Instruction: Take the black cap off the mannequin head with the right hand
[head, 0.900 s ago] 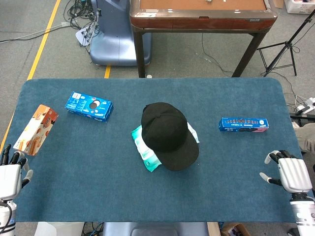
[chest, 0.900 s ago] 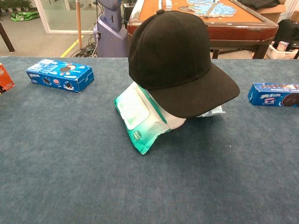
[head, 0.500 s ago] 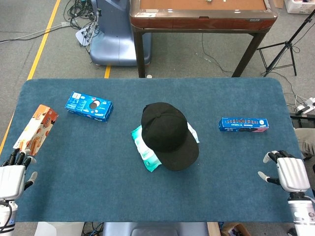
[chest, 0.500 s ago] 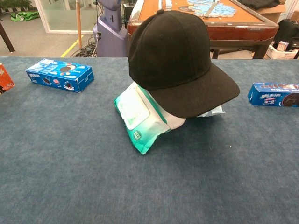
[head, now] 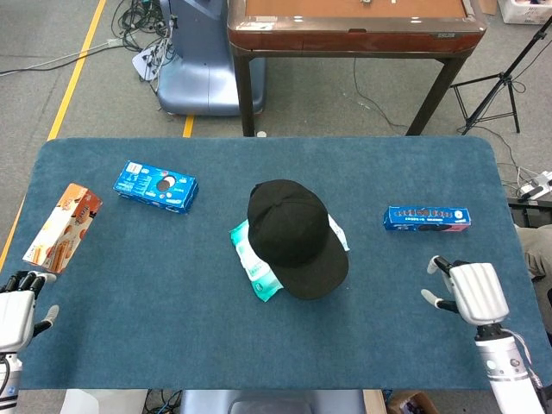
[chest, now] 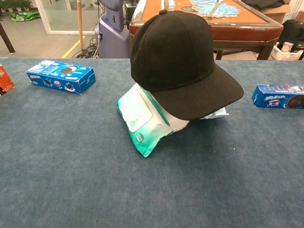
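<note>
A blue-carpeted table (head: 172,285) fills the head view, set on a grey floor with a yellow line (head: 78,69) at far left and a wooden table (head: 354,26) behind. At the table's near-left corner the left hand (head: 17,302) hangs empty, fingers apart. Beyond it lie an orange carton (head: 62,227) and a blue biscuit box (head: 155,185). At centre the black cap (head: 295,236) sits with its brim toward the robot over a teal wipes pack (head: 257,269); whatever it is perched on is hidden. A second blue box (head: 427,217) lies to the right. At the near-right edge the right hand (head: 466,291) hovers empty, fingers spread, well apart from the cap. Since 0.9 seconds ago the right hand has moved inward over the table; the left has slipped lower; the cap has not shifted.
</note>
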Robot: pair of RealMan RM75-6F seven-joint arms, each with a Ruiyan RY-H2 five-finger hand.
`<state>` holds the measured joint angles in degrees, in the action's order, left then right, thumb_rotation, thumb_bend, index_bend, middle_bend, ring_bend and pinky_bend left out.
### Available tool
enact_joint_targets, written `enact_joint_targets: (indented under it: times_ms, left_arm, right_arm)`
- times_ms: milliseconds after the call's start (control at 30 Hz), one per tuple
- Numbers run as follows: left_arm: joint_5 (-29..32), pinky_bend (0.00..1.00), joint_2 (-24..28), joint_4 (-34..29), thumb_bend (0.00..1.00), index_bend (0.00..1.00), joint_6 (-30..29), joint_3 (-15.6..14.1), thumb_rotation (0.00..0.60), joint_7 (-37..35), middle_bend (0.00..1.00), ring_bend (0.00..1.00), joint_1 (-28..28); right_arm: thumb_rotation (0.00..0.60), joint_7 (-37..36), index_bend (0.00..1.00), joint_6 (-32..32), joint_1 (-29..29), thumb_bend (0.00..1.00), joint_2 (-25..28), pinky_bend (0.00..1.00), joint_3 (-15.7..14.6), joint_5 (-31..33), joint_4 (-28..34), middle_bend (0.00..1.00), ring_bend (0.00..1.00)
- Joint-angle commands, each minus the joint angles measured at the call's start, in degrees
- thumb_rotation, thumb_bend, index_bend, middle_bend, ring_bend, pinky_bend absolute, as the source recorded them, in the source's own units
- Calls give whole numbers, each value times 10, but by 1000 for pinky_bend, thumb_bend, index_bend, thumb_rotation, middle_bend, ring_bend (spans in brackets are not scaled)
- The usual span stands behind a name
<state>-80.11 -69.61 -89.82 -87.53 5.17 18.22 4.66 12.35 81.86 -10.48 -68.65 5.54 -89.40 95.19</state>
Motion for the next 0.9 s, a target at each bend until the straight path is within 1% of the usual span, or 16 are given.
enact_joint_targets:
  times_ms: [33, 167, 300, 733, 900]
  left_arm:
    - [2, 458, 1, -1, 227, 345, 0, 0, 600, -1, 349, 224, -1]
    - [3, 458, 4, -4, 228, 346, -1, 0, 600, -3, 349, 224, -2]
    - [7, 463, 6, -6, 227, 347, 0, 2, 600, -9, 349, 222, -3]
    - [12, 466, 9, -9, 227, 347, -3, 4, 600, -11, 349, 220, -6]
    - [12, 466, 11, -11, 227, 347, -4, 4, 600, -12, 349, 220, -7]
  right_arm:
    - [600, 20, 522, -18, -22, 0, -12, 897, 6, -15, 12, 950, 813]
    - [600, 32, 499, -38, -45, 0, -31, 922, 11, -22, 11, 988, 850]
    - [600, 31, 491, -48, -63, 0, -53, 932, 16, -26, 3, 1000, 871]
    - [600, -12, 491, -27, -102, 0, -136, 975, 15, -78, -58, 1000, 940]
    - [600, -16, 491, -33, -115, 0, -157, 982, 13, -83, -74, 1000, 951]
